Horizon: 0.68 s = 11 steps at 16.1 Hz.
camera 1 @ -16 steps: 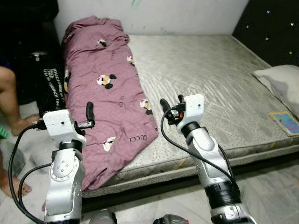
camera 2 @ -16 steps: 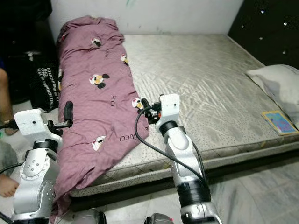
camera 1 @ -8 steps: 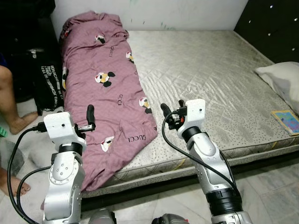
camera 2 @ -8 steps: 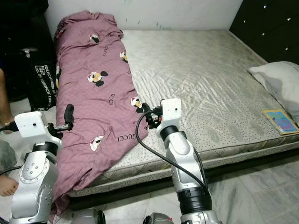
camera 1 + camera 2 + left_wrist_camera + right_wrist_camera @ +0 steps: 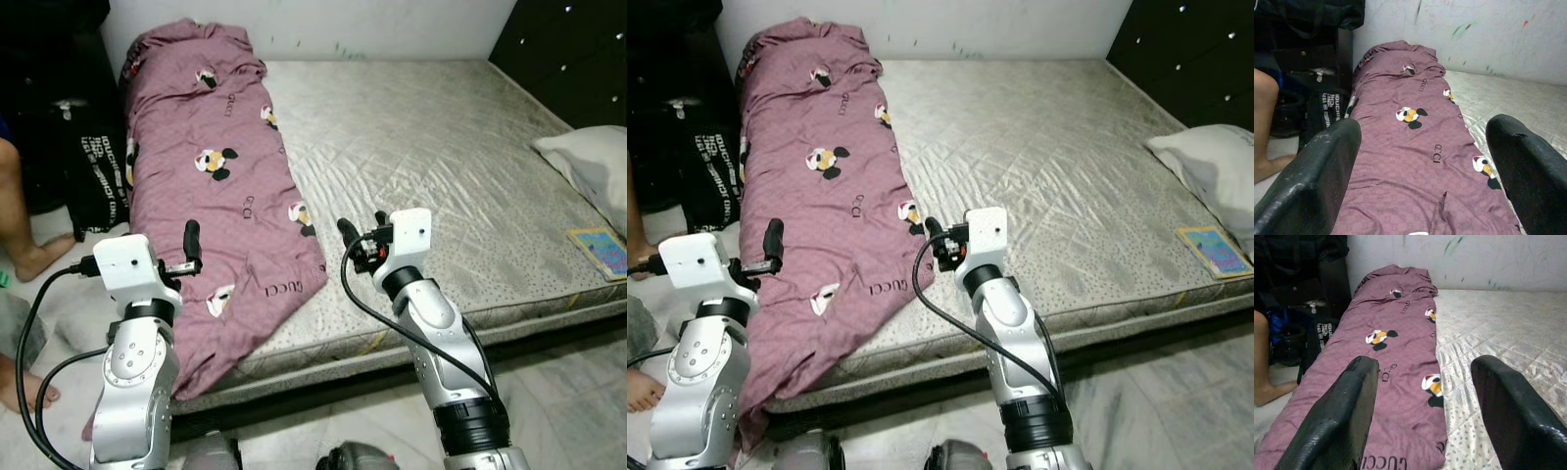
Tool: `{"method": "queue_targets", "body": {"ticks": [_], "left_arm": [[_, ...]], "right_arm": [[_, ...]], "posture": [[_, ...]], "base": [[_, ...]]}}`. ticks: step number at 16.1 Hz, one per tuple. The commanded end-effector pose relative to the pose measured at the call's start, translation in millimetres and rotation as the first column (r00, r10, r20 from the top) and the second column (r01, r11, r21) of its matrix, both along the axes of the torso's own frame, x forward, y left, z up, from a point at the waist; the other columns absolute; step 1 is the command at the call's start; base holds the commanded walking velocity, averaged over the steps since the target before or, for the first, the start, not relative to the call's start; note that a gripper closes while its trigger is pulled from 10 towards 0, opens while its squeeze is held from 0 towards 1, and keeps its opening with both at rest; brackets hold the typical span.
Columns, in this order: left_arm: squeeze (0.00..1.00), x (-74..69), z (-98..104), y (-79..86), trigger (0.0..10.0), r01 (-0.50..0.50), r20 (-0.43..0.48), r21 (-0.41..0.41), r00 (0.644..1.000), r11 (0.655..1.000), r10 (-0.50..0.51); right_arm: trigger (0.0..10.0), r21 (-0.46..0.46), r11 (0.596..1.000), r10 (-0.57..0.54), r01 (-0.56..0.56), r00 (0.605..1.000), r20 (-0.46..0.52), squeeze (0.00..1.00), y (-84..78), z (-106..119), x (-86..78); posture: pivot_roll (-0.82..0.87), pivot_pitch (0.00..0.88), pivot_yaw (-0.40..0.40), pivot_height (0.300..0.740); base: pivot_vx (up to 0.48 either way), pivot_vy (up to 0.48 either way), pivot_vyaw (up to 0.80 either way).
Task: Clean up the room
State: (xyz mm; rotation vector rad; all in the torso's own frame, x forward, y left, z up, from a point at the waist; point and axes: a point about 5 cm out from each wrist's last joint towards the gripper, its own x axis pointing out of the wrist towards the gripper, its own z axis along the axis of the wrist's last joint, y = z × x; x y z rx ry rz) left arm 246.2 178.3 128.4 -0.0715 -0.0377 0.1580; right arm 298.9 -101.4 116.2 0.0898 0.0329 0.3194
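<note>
A purple blanket with cartoon prints lies lengthwise along the left side of a bare grey mattress, and its near end hangs over the bed's front edge. My left gripper is raised in front of the hanging part, open and empty. Over the blanket's right hem near the front of the bed, my right gripper is also open and holds nothing. In both wrist views the blanket stretches away between the spread fingers.
A white pillow and a colourful flat book lie at the mattress's right end. A black bag stands on the floor left of the bed, next to a person's bare leg. Grey tiled floor runs along the bed's front.
The whole picture has shifted slightly, so the camera has moved. Both arms hold the same raised pose, grippers still open; the blanket lies as before.
</note>
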Motion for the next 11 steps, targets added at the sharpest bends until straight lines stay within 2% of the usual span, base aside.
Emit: {"method": "queue_targets", "body": {"ticks": [1, 2, 10, 11], "left_arm": [[0.00, -1.0, 0.5, -1.4, 10.0, 0.001, -0.006, 0.005, 1.000, 1.000, -0.001], [0.00, -0.7, 0.4, -1.5, 10.0, 0.001, -0.006, 0.006, 1.000, 1.000, -0.001], [0.00, 0.8, -1.0, 0.5, 10.0, -0.006, -0.023, 0.017, 1.000, 1.000, 0.006], [0.00, 0.6, -5.3, 1.7, 10.0, -0.009, -0.050, 0.015, 0.999, 1.000, 0.010]], "right_arm": [[10.0, -0.002, 1.000, 0.003, -0.003, 1.000, -0.003, 0.00, -2.1, 1.3, -0.7], [10.0, -0.003, 1.000, 0.004, -0.004, 1.000, -0.002, 0.00, -2.2, 1.4, -0.8], [10.0, -0.011, 1.000, 0.018, -0.018, 1.000, -0.026, 0.00, -1.4, -1.4, -0.5], [10.0, -0.012, 1.000, 0.022, -0.022, 0.999, -0.033, 0.00, -1.1, -2.1, 0.2]], "posture": [[-0.02, 0.029, -0.083, 0.642], [-0.02, 0.027, -0.083, 0.628], [-0.02, 0.034, -0.095, 0.628], [-0.02, 0.049, -0.101, 0.628]], "base": [[0.000, 0.000, 0.00], [0.000, 0.000, 0.00], [0.000, 0.000, 0.00], [0.000, 0.000, 0.00]]}}
